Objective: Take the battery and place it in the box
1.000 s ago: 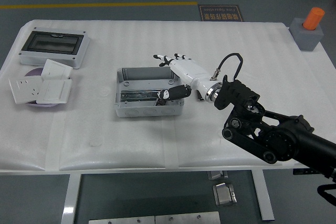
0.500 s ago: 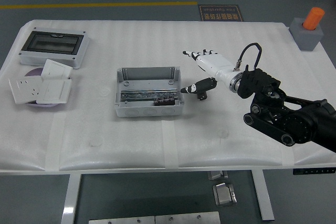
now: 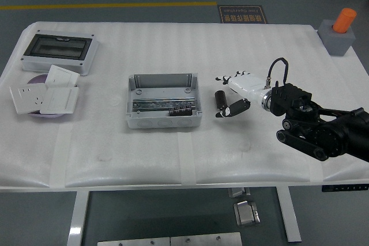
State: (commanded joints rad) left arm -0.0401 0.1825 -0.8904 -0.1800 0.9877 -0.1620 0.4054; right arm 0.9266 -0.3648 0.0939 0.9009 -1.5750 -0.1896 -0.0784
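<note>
A battery [image 3: 220, 98] stood on the counter [image 3: 173, 148] mid-frame, right of the box [image 3: 164, 101], with the right hand [image 3: 233, 94] open-fingered just beside it, where a careless closing could topple or roll it away.

White table [image 3: 173, 159] (box [image 3: 164, 101], probably battery [image 3: 220, 98])

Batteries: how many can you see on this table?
1. One battery lies on the table beside the right hand; none can be seen inside the box. More may be hidden there.
</note>
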